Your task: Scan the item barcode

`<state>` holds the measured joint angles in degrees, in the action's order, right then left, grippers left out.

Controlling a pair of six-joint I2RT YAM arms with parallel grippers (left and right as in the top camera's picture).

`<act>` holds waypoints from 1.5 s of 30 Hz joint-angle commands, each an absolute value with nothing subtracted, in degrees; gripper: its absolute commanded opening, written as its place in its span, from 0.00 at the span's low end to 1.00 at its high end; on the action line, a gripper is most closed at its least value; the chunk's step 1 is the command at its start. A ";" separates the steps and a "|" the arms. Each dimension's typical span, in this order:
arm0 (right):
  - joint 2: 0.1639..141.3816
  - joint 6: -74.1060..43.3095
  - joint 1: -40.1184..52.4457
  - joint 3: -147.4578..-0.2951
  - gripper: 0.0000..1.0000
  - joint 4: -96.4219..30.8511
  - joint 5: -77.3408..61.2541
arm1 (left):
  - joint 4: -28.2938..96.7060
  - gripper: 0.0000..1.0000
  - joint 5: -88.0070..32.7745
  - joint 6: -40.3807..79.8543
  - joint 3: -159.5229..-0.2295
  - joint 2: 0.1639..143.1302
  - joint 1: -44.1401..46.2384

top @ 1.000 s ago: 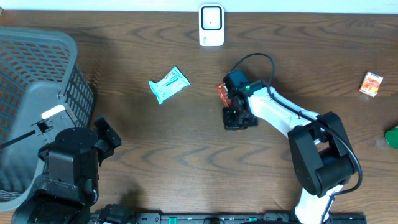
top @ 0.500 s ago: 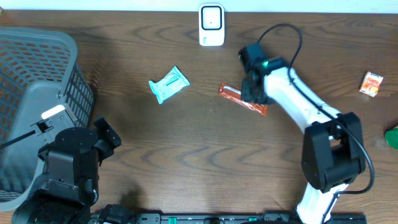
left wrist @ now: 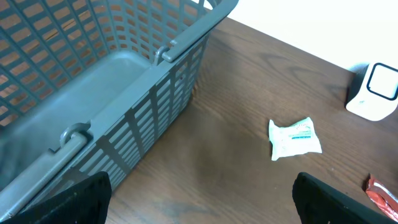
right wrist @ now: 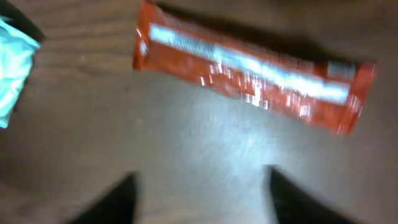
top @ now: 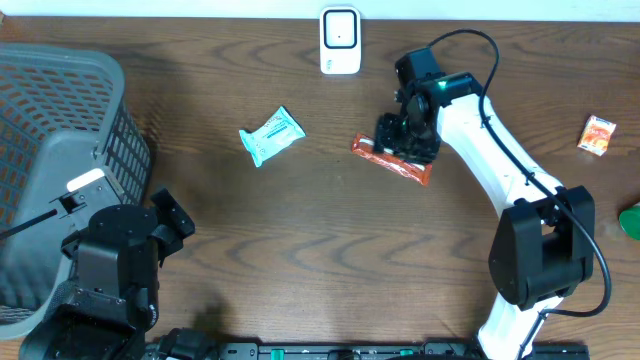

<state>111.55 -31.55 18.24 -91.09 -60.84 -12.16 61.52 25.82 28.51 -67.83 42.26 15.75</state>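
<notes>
When seen from overhead, red snack bar (top: 390, 160): flat on the table (top: 300, 230), on the robot's side of the scanner (top: 340, 41), slightly to its right, near it.
Long axis: slanted, left end closer to the scanner, right end farther off toward the robot.
Right gripper (right wrist: 199, 196): fingers (right wrist: 118, 199) parted, gripping nothing; bare wood between them, bar just beyond the tips.
Bar against fingers: long axis nearly along the line from one finger to the other; by judgement, a wrist turn needed to span the short width.
Left gripper (left wrist: 202, 199): spread wide, empty, well apart from the scanner, beside the basket (left wrist: 124, 93).
Nearer arm: right, by far.
Open room: bare wood between bar and scanner; teal packet (top: 271, 135) left of the scanner, off that path; far table edge just behind the scanner.
</notes>
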 commanded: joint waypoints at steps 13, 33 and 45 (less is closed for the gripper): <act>110.74 -37.65 20.14 -81.58 0.01 -43.20 -3.09 | 61.47 0.93 26.55 28.60 -67.70 42.22 15.49; 121.69 -41.58 25.61 -79.81 0.01 -31.90 -0.75 | 61.47 0.93 26.55 28.60 -67.70 42.22 15.49; 109.32 -37.63 25.36 -80.79 0.01 -32.62 1.76 | 61.47 0.93 26.55 28.60 -67.70 42.22 15.49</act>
<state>114.37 -38.54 25.32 -80.49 -33.21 -2.57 61.49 25.82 28.51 -67.83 42.28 15.75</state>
